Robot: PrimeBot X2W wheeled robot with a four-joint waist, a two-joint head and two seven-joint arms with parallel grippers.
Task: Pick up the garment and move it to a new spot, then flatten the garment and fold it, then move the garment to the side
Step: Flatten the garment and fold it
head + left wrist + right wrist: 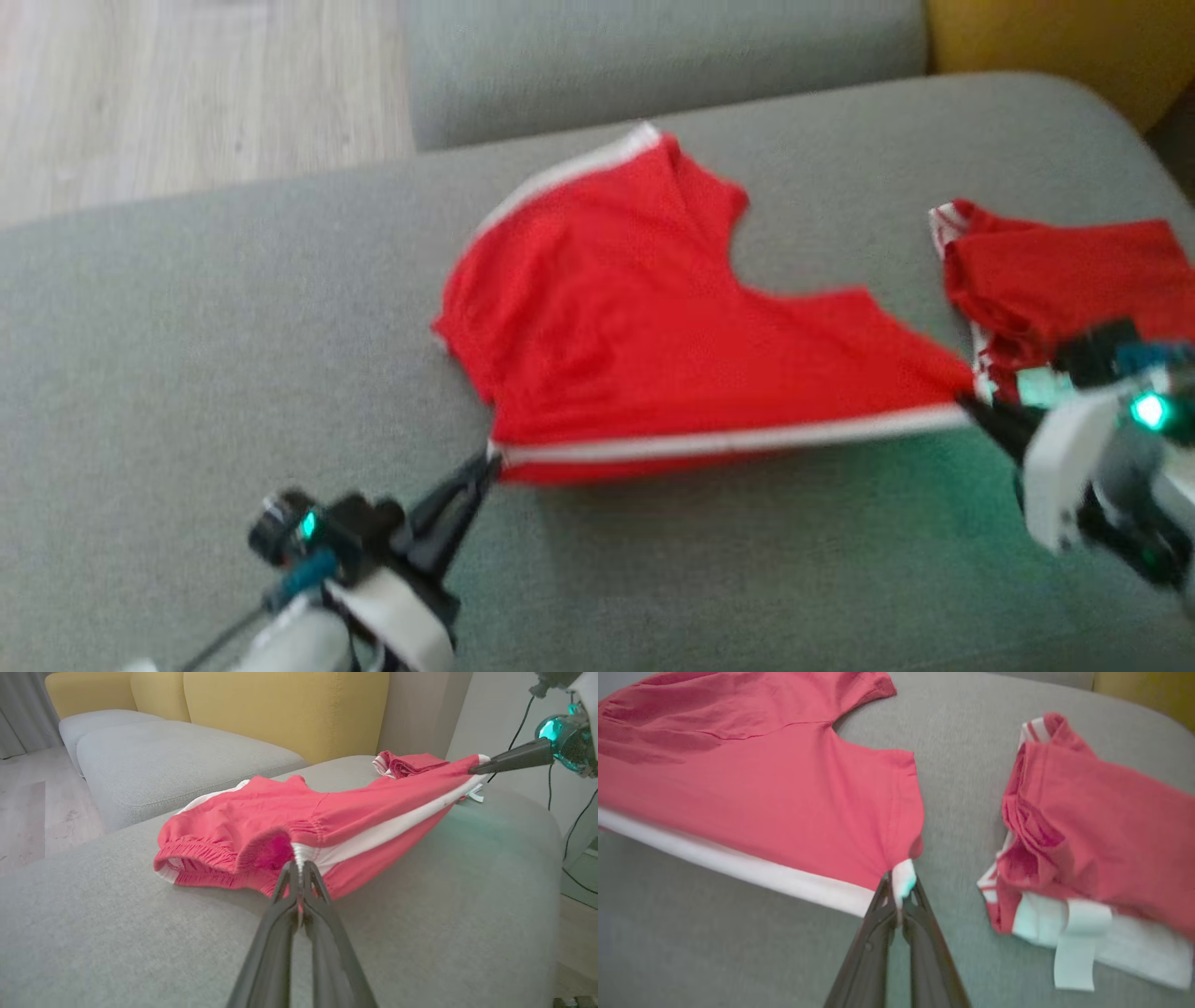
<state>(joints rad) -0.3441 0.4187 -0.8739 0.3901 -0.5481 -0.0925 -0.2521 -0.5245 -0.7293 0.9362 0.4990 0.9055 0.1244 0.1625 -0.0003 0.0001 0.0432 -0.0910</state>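
Stretching between both claws, the red shorts (635, 317) lie in the middle of the grey sofa cushion (187, 373), their white-striped side pulled taut toward its near edge. The left claw (487, 459) is clamped on the waistband corner and the right claw (967, 403) on the leg hem. A folded red garment (1055, 271) sits by the right edge.

two red garments (653, 327) (1074, 271), two grippers (487, 459) (966, 403); one white label (1076, 947)
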